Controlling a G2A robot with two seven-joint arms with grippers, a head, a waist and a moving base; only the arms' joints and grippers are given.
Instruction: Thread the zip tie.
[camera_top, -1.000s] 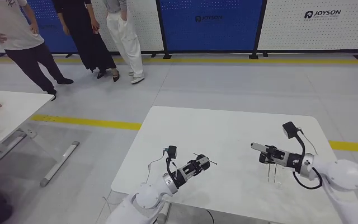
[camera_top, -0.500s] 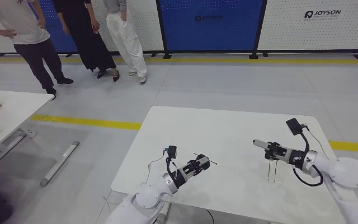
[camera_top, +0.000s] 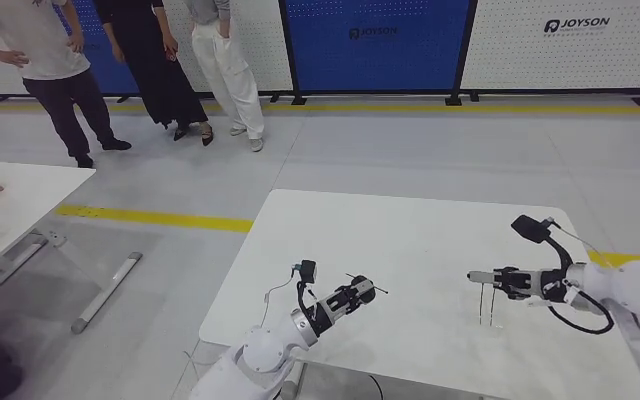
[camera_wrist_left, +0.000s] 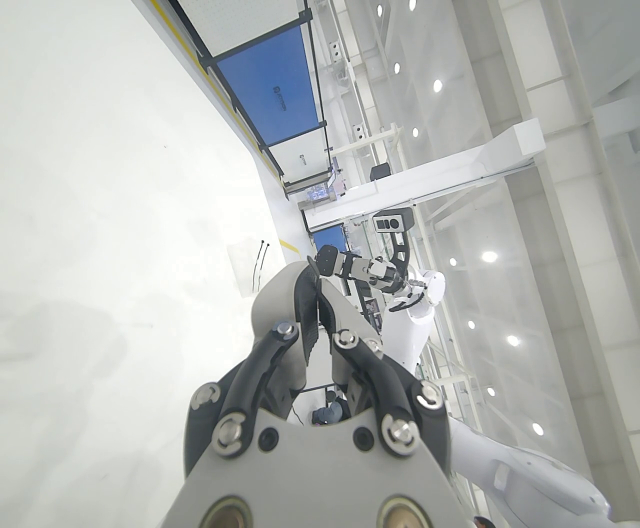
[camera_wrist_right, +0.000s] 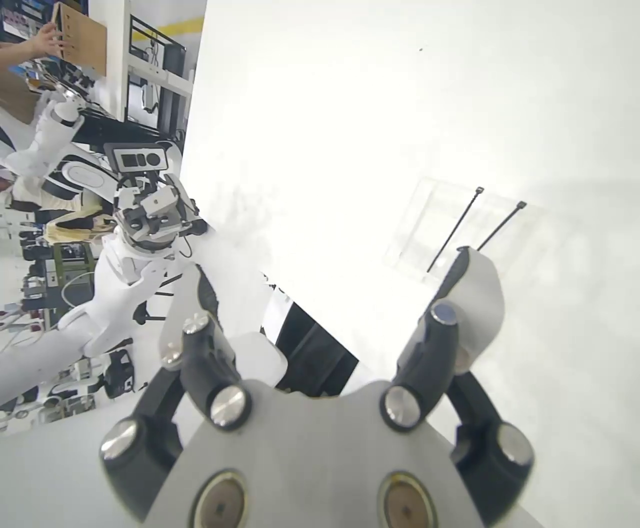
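Two black zip ties (camera_top: 489, 305) lie side by side on a clear plastic sheet (camera_wrist_right: 425, 210) near the table's right front; in the right wrist view they (camera_wrist_right: 456, 231) show just past the fingertips. My right gripper (camera_top: 480, 277) hovers high above and behind them, open (camera_wrist_right: 332, 265) with nothing between its fingers. My left gripper (camera_top: 362, 291) sits near the front left edge, fingers pressed together (camera_wrist_left: 312, 295). In the top view a thin black zip tie (camera_top: 381, 289) sticks out across its tip. The left wrist view shows the two ties (camera_wrist_left: 259, 267) farther off.
The white table (camera_top: 400, 230) is bare between the two arms. Its front edge runs close under the left arm. A second white table (camera_top: 30, 195) stands across the floor to the left.
My right gripper has shifted to the right and a little nearer the front edge, ending closer to the two zip ties. The left arm has stayed still.
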